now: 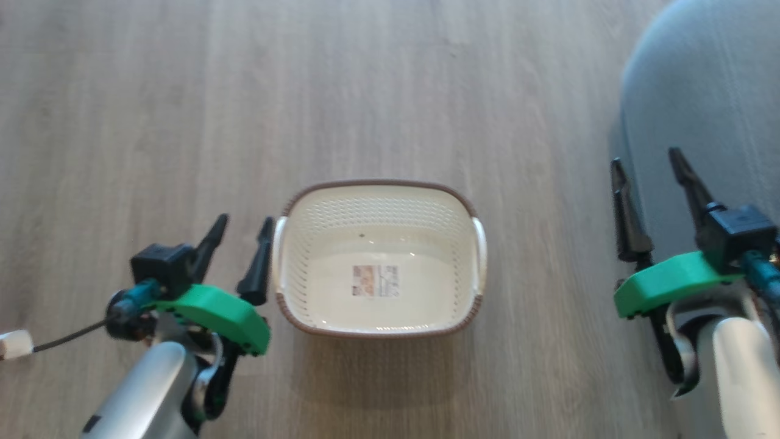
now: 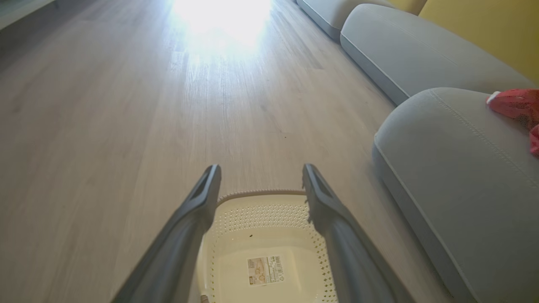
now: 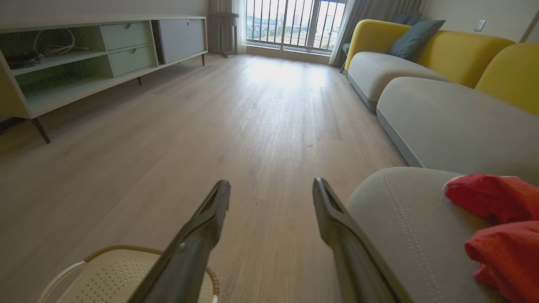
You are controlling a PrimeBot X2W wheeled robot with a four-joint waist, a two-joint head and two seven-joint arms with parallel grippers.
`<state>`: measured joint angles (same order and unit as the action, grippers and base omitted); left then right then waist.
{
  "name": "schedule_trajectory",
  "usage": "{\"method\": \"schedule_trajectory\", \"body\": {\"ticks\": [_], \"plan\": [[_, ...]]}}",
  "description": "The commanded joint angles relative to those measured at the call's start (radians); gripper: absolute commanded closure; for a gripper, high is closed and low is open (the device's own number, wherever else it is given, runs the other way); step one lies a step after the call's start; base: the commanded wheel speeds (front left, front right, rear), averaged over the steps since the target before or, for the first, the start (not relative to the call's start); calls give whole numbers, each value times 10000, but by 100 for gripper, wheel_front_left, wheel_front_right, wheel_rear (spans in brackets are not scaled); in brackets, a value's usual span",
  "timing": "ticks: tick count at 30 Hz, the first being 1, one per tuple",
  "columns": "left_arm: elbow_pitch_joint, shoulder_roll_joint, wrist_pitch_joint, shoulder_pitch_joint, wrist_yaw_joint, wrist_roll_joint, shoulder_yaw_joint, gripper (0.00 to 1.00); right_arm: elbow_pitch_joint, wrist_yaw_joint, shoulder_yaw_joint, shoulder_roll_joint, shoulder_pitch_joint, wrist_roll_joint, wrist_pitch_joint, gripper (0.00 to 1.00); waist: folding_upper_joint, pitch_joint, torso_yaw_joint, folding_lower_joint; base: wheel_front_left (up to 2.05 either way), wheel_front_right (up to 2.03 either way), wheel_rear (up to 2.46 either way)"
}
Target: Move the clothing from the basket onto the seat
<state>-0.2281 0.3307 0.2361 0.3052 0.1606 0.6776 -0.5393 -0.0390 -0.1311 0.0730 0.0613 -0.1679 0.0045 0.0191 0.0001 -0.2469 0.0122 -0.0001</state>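
Hovering released, the left end effector [image 1: 245, 221] and right end effector [image 1: 645, 157] have the basket [image 1: 378, 183] between them, clothing [image 3: 497, 198] on the seat [image 3: 412, 219] rightward.

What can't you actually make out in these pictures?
- The clothing: right wrist view, cut off by the right and bottom edges, so the number of garments is unclear.
- The sticker in the basket: head view, print too small and blurred to read.
- The seat: head view, cut off by the top and right edges, so its full extent is unknown.
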Motion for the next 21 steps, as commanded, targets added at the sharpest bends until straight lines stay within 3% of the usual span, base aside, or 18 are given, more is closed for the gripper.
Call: {"method": "schedule_trajectory", "body": {"ticks": [1,9,21], "plan": [[82,343,155,169,-40,10,541,0,-166,4,-310,-56,-46,-124,210,0,-1,538,695,1,0,0,0],[-567,245,249,-146,-419,-66,1390,0,884,4,-633,-102,307,-343,897,0,-1,819,698,1,0,0,0],[-405,-247,255,-877,-689,-1720,2583,0,1657,4,-532,-109,525,-183,1609,0,-1,1118,43,1,0,0,0]]}}
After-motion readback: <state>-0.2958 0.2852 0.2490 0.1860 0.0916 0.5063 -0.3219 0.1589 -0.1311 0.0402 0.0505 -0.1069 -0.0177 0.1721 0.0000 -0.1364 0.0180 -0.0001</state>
